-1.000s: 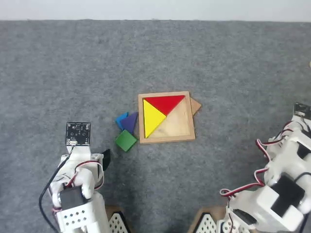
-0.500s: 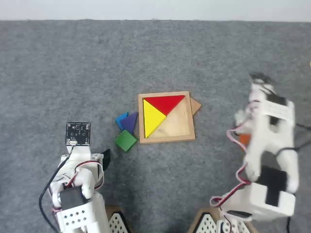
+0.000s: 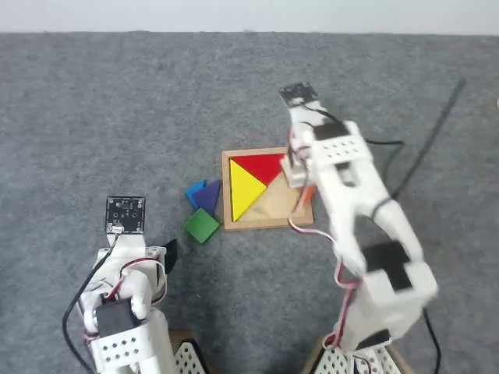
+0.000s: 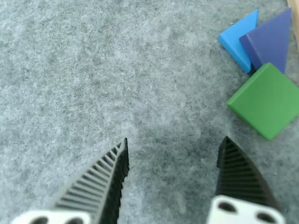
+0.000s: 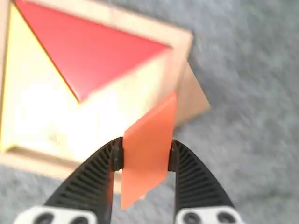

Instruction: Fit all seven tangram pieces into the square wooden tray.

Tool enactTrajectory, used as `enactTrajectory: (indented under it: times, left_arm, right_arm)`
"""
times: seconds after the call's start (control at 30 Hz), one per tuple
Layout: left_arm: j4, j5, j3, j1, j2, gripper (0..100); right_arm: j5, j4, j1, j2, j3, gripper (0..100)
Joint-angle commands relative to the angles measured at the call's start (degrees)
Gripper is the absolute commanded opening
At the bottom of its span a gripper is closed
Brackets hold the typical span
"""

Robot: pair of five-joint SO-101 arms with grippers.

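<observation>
The left gripper (image 4: 175, 142) is positioned over the grey felt surface (image 4: 84, 65), near the arm bases. Its fingers (image 4: 117, 163) are spread wide and nothing is held between them. The green square (image 4: 264, 100) lies beyond the fingertips, off to one side and apart from them. The purple triangle (image 4: 268, 42) and the blue piece (image 4: 238, 39) are found just past it, touching each other.

Farther out, the right gripper (image 5: 145, 151) is closed on the orange piece (image 5: 147, 163). The piece is clamped on two opposite edges by the finger pads (image 5: 114, 156), and its ends project past the pads on both sides. It is held above the wooden tray (image 5: 180, 51), at the edge of the bare floor. The red triangle (image 5: 88, 53) and the yellow triangle (image 3: 244, 189) are seated in the tray. A tan piece (image 5: 192, 95) lies outside the tray, against its rim.
</observation>
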Motion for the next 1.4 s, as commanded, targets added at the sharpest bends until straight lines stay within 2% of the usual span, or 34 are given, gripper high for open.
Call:
enactTrajectory:
  times: [0.0, 0.17, 0.37, 0.6, 0.83, 1.37]
  left_arm:
    - [0.18, 0.26, -0.66, 0.00, -1.23, 30]
    - [0.18, 0.26, -0.66, 0.00, -1.23, 30]
    - [0.18, 0.26, -0.66, 0.00, -1.23, 30]
    - [0.18, 0.26, -0.66, 0.00, -1.23, 30]
    - [0.18, 0.26, -0.66, 0.00, -1.23, 30]
    - [0.18, 0.26, -0.66, 0.00, -1.23, 30]
  right_arm:
    - [-3.43, 2.95, -2.59, 7.52, -11.78, 2.6]
    - [-7.56, 6.11, -3.12, 18.68, -23.38, 2.6]
    - [-9.05, 9.71, -1.98, 23.96, -31.56, 3.2]
    - [-9.05, 12.26, -1.36, 23.69, -32.35, 4.1]
    - [-11.43, 14.46, -1.63, 20.97, -32.35, 17.7]
    - [-11.69, 14.90, -1.71, 15.43, -32.09, 18.0]
